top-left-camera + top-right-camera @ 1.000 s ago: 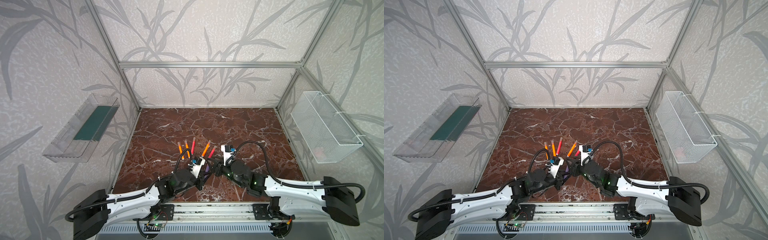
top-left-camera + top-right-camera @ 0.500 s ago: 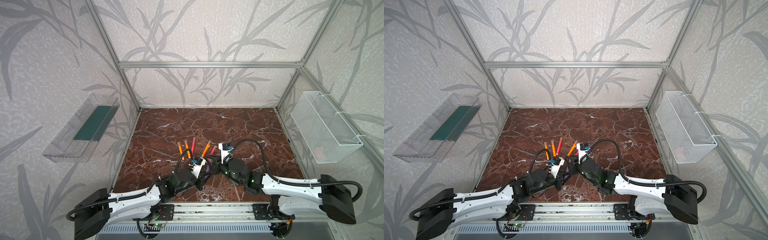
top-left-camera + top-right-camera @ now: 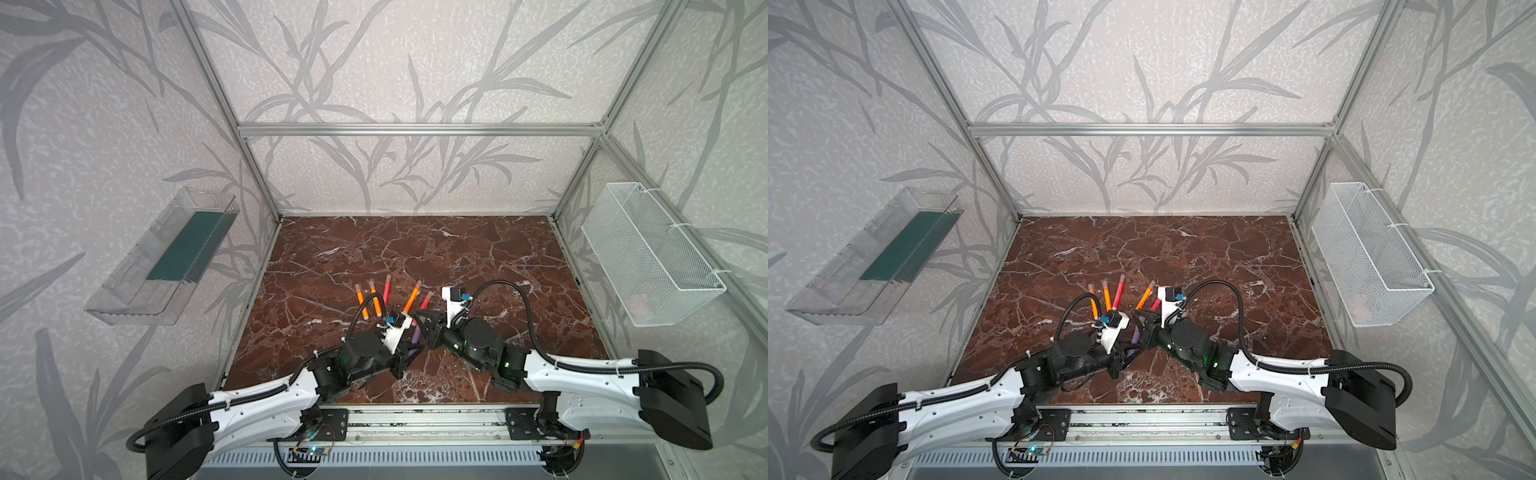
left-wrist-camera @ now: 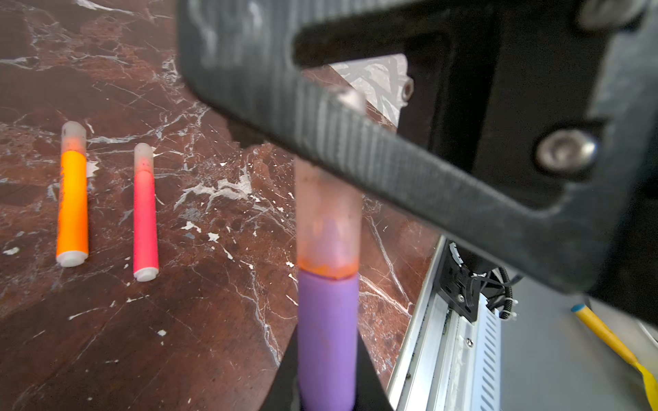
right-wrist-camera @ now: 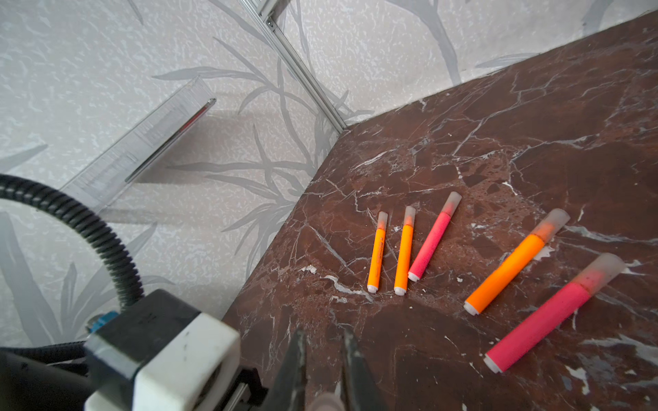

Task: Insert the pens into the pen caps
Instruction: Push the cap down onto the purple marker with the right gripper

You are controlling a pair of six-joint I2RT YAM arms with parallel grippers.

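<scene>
My left gripper (image 4: 327, 391) is shut on a purple pen (image 4: 327, 338), held off the table near the front middle. A translucent pen cap (image 4: 327, 213) sits over its tip. My right gripper (image 5: 324, 334) is shut on that cap, whose end shows between the jaws (image 5: 325, 402). In both top views the two grippers (image 3: 409, 353) (image 3: 422, 332) meet tip to tip around the purple pen (image 3: 1134, 338). Just behind them several capped pens lie on the table: three orange (image 5: 376, 259) (image 5: 404, 256) (image 5: 509, 270) and two pink (image 5: 431, 245) (image 5: 544, 320).
The brown marble tabletop (image 3: 415, 249) is bare behind the pens. A clear plastic tray (image 3: 166, 262) hangs on the left wall and a white wire basket (image 3: 648, 257) on the right wall. An aluminium rail (image 3: 415, 419) runs along the front edge.
My right gripper's jaws have closed around the cap on the purple pen. The left gripper has kept its hold and place.
</scene>
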